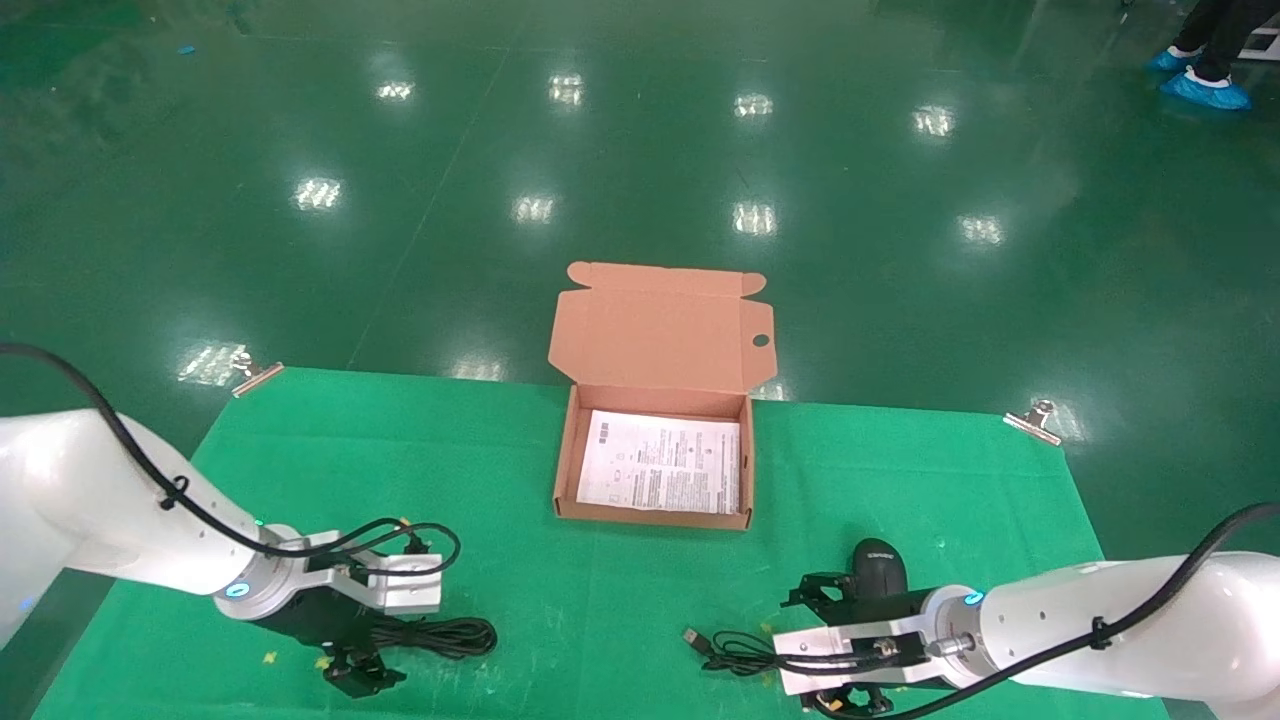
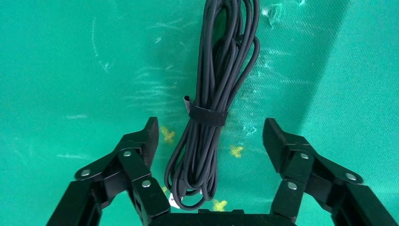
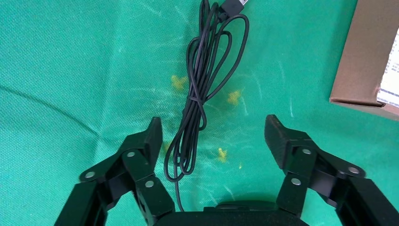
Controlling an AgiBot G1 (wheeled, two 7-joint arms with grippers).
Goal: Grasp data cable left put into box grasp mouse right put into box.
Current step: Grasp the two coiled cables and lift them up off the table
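Observation:
The brown box [image 1: 563, 470] stands open at the table's far middle, lid flap up, a white printed sheet inside. The black data cable [image 1: 445, 636], a strapped coil, lies at the near left. My left gripper [image 1: 365, 675] is open over its near end; in the left wrist view the coil [image 2: 214, 84] lies between the spread fingers of the gripper [image 2: 211, 129]. The black mouse [image 1: 880, 568] sits at the near right, its loose cord [image 1: 730, 650] beside it. My right gripper [image 1: 805, 650] is open next to the mouse, and in the right wrist view the gripper [image 3: 214, 127] is over the cord [image 3: 195, 103].
A green cloth [image 1: 520, 480] covers the table, held by metal clips [image 1: 1035, 420] at the far corners. The box corner shows in the right wrist view [image 3: 367, 61]. A shiny green floor lies beyond the table; a person's blue shoe covers [image 1: 1205, 90] are far off at the right.

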